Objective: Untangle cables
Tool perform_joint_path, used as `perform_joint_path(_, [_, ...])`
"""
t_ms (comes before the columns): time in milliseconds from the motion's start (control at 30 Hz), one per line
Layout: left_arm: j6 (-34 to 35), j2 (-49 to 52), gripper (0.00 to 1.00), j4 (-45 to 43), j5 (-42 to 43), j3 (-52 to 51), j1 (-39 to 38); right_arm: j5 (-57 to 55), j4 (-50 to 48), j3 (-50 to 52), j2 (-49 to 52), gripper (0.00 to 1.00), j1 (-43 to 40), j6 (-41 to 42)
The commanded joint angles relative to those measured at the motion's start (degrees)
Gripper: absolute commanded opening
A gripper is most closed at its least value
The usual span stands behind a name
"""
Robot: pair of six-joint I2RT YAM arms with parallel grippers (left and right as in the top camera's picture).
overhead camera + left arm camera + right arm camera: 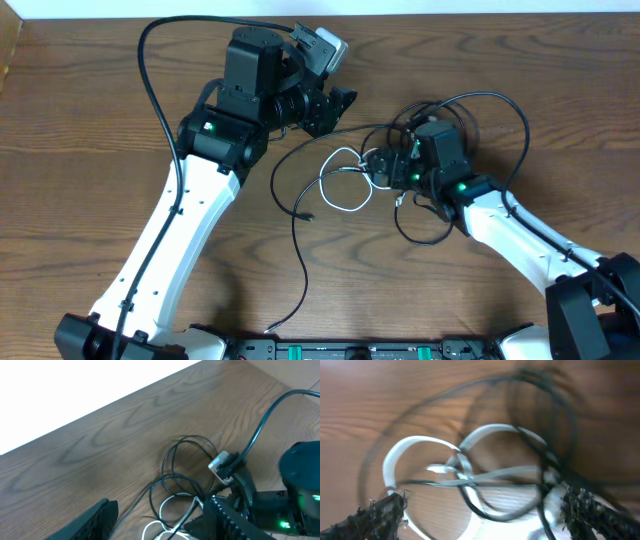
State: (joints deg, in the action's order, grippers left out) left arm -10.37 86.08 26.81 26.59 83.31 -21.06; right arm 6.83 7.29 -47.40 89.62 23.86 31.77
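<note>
The overhead camera was fixed above the table (80, 200) and looked down at a slant. It stood far enough back to take in the left arm (170, 230), the right arm (510, 225), the white cable (323, 183) and the black cable (298, 250).

The left wrist camera sat raised off the surface. It looked obliquely across the wood toward the right arm, with the left gripper's fingers (95, 520) at the lower edge.

The right wrist camera hung close over the surface, facing down between the right gripper's fingers (375, 515); its view was blurred.

All three views shared the crossed cable loops.
</note>
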Motion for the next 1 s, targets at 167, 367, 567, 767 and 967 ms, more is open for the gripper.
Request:
perform_joint_path(167, [-0.5, -0.3, 0.60, 0.1, -0.5, 0.3, 0.2, -13.6, 9.1, -3.8, -1.2, 0.95, 1.4, 0.7])
perform_joint_path(367, [-0.5, -0.3, 0.60, 0.1, -0.5, 0.3, 0.2, -13.7, 9.4, -8.5, -3.5, 0.96, 2.6, -3.8])
perform_joint_path(567, [-0.5, -0.3, 0.60, 0.1, -0.5, 0.3, 0.2, -12.5, 10.5, -14.0, -3.0, 0.97, 2.6, -4.6])
perform_joint_path(767, [-0.5, -0.3, 0.60, 0.1, -0.5, 0.3, 0.2, -9.9, 10.3, -14.6, -0.2, 0.95, 2.8, -4.6])
perform_joint_path(967, [-0.5, -0.3, 0.60, 0.1, -0.5, 0.3, 0.2, -7.5, 9.7, -14.6, 2.3, 0.95, 4.4, -4.0])
